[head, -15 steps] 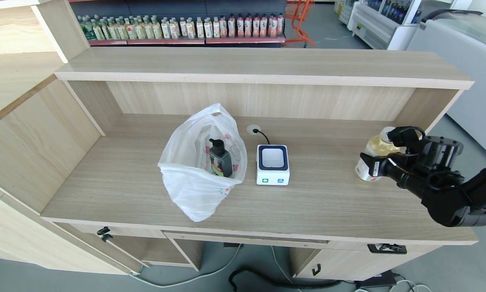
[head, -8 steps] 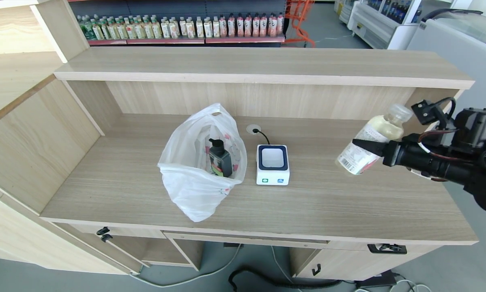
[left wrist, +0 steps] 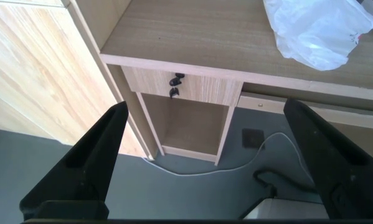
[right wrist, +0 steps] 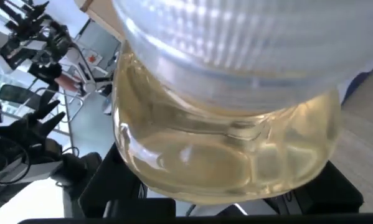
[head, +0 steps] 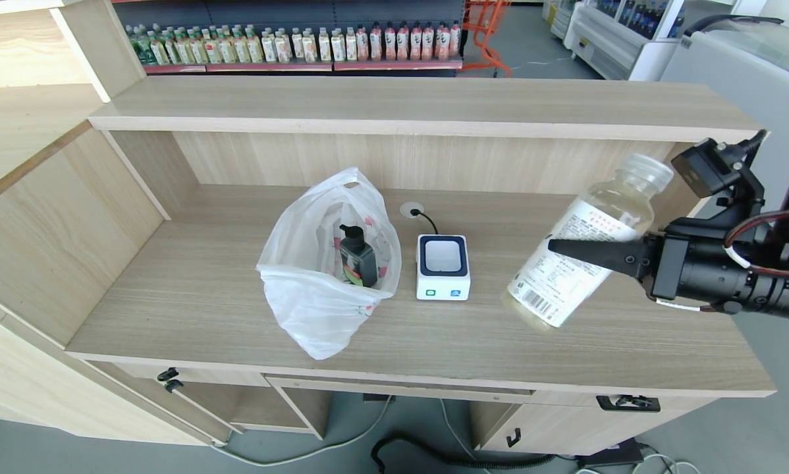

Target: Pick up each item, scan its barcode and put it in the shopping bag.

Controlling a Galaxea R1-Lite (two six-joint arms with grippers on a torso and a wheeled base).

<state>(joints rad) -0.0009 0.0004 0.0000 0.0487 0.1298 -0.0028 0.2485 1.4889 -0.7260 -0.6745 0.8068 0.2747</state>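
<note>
A clear bottle point(head: 569, 283) of pale yellow liquid with a white barcode label hangs tilted above the counter, right of the white scanner point(head: 442, 266). My right gripper point(head: 566, 247) is shut on its middle; one black finger crosses the label and the other is hidden behind. From the right wrist, the bottle point(right wrist: 230, 124) looms very close. The white shopping bag point(head: 315, 296) stands open left of the scanner with a black pump bottle point(head: 358, 260) inside. My left gripper point(left wrist: 211, 162) is open, held low off the counter's front left corner, with the bag point(left wrist: 317, 31) beyond.
The wooden counter point(head: 487, 342) has a raised back shelf point(head: 421, 105) and a side wall point(head: 58, 243) on the left. A cable runs from the scanner to a grommet point(head: 411, 210). Keys point(left wrist: 174, 84) hang from the drawer front below the counter.
My right gripper lifted the bottle off the counter's far right, tilted it and carried it left and forward toward the scanner. The bag and scanner stayed put.
</note>
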